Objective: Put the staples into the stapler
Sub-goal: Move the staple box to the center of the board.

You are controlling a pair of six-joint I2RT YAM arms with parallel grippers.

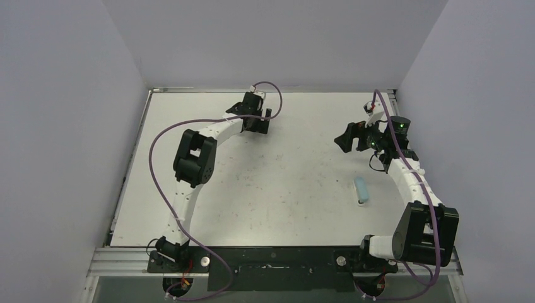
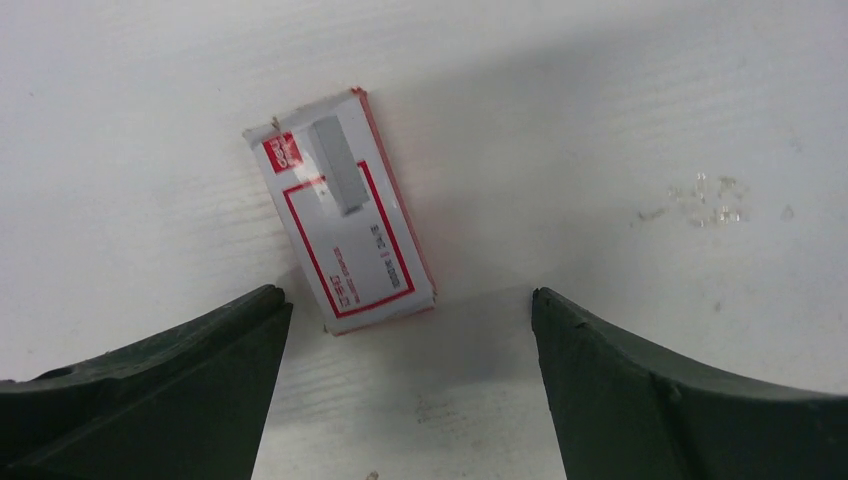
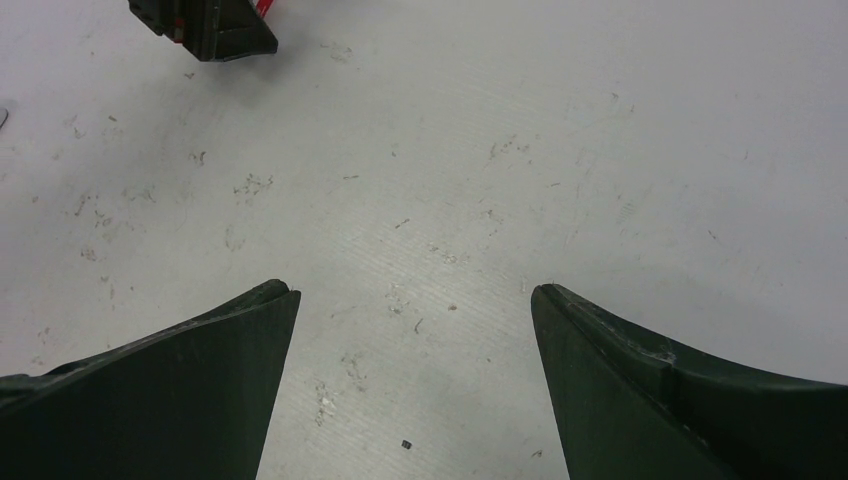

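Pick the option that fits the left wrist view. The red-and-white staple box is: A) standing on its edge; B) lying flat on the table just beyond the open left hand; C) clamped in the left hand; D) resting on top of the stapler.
B: the staple box lies flat, printed face up, on the table, and the left hand has its fingers spread wide, not gripping it.

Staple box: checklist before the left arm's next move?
1. Left end effector open, empty: ok.
2. Box flat on table, strip of staples on it: ok.
3. Box centred ahead of left end effector: not ok, it sits left of centre and skewed.
4. Box open: cannot tell.
5. Right end effector open, empty: ok.
6. Stapler opened for loading: cannot tell.
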